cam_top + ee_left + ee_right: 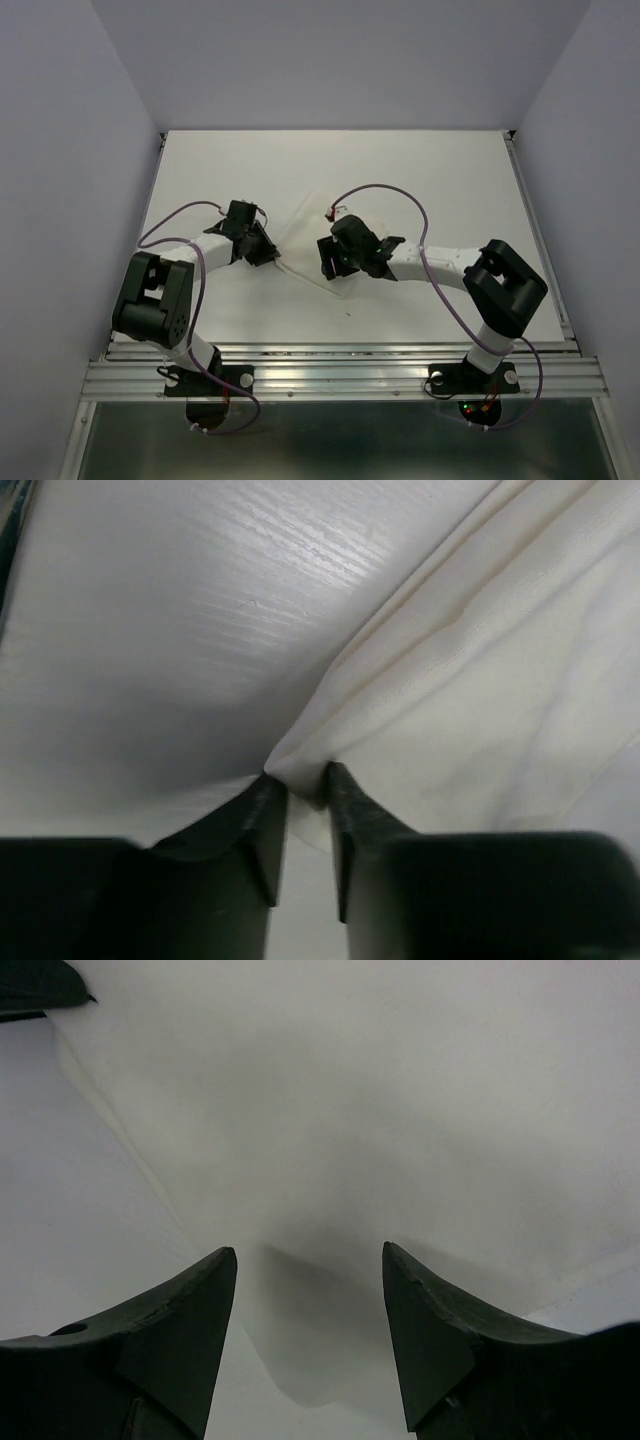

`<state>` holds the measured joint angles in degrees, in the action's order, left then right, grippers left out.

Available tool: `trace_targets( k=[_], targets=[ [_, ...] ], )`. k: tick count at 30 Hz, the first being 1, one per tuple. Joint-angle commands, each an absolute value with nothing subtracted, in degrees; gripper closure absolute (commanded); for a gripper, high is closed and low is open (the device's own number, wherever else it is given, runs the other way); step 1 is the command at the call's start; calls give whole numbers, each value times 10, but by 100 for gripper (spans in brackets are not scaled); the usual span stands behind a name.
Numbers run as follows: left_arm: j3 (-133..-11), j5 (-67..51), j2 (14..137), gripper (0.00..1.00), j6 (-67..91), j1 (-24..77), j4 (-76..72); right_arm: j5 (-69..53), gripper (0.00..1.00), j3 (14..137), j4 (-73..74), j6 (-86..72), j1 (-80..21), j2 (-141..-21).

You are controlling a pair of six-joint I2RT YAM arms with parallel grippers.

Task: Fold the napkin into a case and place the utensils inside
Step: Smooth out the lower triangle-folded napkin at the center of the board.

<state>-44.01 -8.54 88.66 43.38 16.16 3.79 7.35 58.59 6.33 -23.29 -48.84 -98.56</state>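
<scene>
The napkin (305, 245) lies as a thin white sheet on the table between my two grippers. My left gripper (268, 252) is at its left corner. In the left wrist view the left gripper (305, 782) is shut on a bunched edge of the napkin (480, 680), which spreads up and to the right. My right gripper (334, 266) is over the napkin's right part. In the right wrist view it (310, 1260) is open and empty just above the flat napkin (350, 1090). No case and no utensils are in view.
The white tabletop (440, 180) is walled at the back and both sides. A metal rail (340, 372) runs along the near edge, where both arm bases stand. Purple cables loop over each arm. The left gripper's tip shows in the right wrist view (30, 985).
</scene>
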Motion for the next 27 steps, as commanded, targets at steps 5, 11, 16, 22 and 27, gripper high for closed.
trace_targets(
  k=[5, 11, 16, 22, 27],
  targets=[
    [-441, -76, 893, 97, 417, 163, 51, 52, 34, 590, 79, -190, -493, -972],
    [-453, -77, 900, 100, 401, 163, 56, 41, 42, 599, 89, -178, -493, -990],
    [-472, -85, 921, 100, 393, 163, 44, 71, 65, 597, 98, -208, -498, -1034],
    [-545, -108, 977, 100, 391, 168, 20, 119, 82, 591, 103, -278, -420, -1068],
    [-652, -141, 1042, 100, 386, 201, 19, 153, 81, 617, 110, -275, -343, -1035]
  ],
)
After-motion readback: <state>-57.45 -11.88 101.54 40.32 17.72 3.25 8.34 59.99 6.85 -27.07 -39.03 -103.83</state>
